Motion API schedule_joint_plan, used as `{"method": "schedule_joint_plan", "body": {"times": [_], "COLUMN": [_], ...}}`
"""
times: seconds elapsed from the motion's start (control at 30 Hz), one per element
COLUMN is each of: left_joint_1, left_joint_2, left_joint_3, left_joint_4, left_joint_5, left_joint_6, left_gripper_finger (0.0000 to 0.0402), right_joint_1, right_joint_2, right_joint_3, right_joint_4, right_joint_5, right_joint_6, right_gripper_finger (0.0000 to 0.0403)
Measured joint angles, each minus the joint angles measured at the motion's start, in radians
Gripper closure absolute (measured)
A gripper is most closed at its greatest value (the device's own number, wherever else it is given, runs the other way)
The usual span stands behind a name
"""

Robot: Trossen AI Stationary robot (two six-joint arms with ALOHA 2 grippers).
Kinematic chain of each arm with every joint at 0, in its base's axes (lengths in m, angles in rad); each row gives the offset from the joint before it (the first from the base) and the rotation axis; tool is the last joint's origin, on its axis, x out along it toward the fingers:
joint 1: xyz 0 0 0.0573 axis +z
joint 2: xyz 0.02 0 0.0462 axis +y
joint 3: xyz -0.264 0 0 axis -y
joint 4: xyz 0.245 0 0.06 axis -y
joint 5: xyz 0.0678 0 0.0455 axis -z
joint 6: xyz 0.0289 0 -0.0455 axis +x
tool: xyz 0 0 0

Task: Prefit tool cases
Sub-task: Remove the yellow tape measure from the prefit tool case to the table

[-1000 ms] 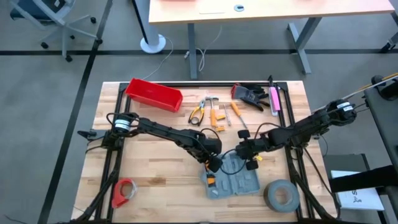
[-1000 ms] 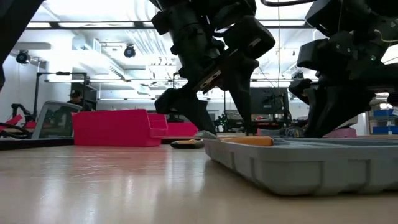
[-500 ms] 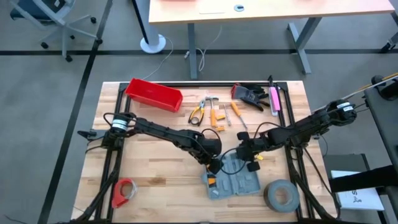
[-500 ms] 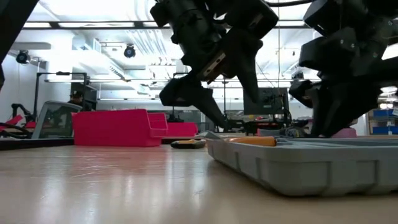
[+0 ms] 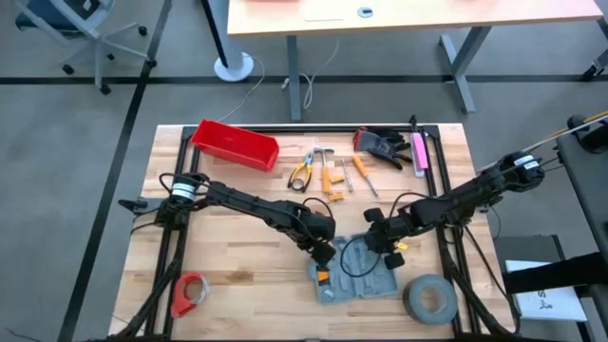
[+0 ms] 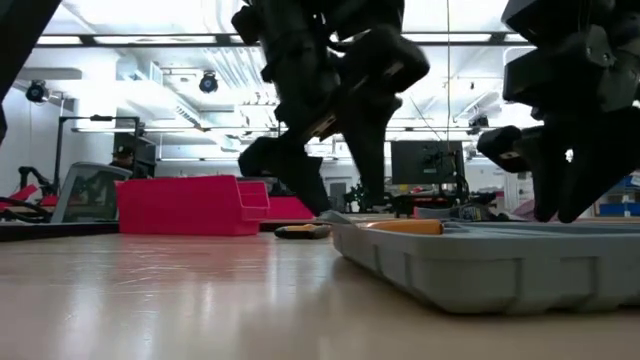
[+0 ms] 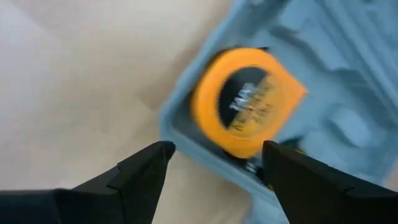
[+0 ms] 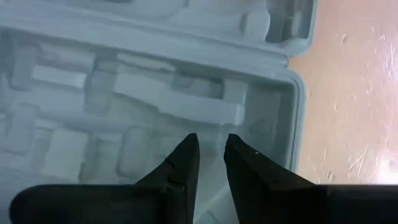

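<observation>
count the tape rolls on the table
2. A grey tape roll lies at the near right corner, beside the tool case. A red tape roll lies at the near left corner. More could be hidden under the arms.

one tool case (image 5: 356,271), two tape rolls (image 5: 430,297)

The tool case (image 5: 356,274) is looking grey-blue, with paler grey moulded recesses, sitting on a light wood-grain counter (image 5: 237,247). An orange round tape measure (image 7: 244,99) with a black face is showing in the case's corner. Up-counter from the case, a red bin (image 5: 235,144) is glowing bright; beside the case, a grey tape roll (image 5: 428,298).
</observation>
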Motion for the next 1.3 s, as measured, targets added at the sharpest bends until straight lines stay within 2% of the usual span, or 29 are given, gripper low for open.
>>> {"method": "schedule_joint_plan", "body": {"times": [0.17,0.4,0.67,0.97,1.07,1.3], "left_joint_1": [0.009,0.023,0.053,0.077,0.079,0.047], "left_joint_2": [0.0,-0.007,-0.047,-0.109,-0.125,-0.124], "left_joint_3": [-0.043,-0.061,-0.064,-0.065,-0.063,-0.056], "left_joint_4": [0.002,-0.002,-0.099,-0.132,-0.127,-0.087], "left_joint_5": [-0.028,-0.076,-0.224,-0.297,-0.289,-0.192], "left_joint_6": [0.007,0.042,0.109,0.2,0.209,0.165], "left_gripper_finger": [0.0132,0.0132,0.0132,0.0141,0.0143,0.0135], "right_joint_1": [-0.041,-0.126,-0.202,-0.302,-0.317,-0.289], "right_joint_2": [0.0,0.0,0.001,0.001,0.001,0.0], "right_joint_3": [-0.015,-0.019,-0.02,-0.02,-0.014,0.052], "right_joint_4": [0.002,0.008,0.033,0.075,0.075,0.023], "right_joint_5": [0.001,0.001,0.007,0.03,0.031,0.026], "right_joint_6": [-0.036,-0.1,-0.152,-0.222,-0.226,-0.221], "right_gripper_finger": [0.0337,0.0352,0.0347,0.0345,0.0352,0.0347]}}
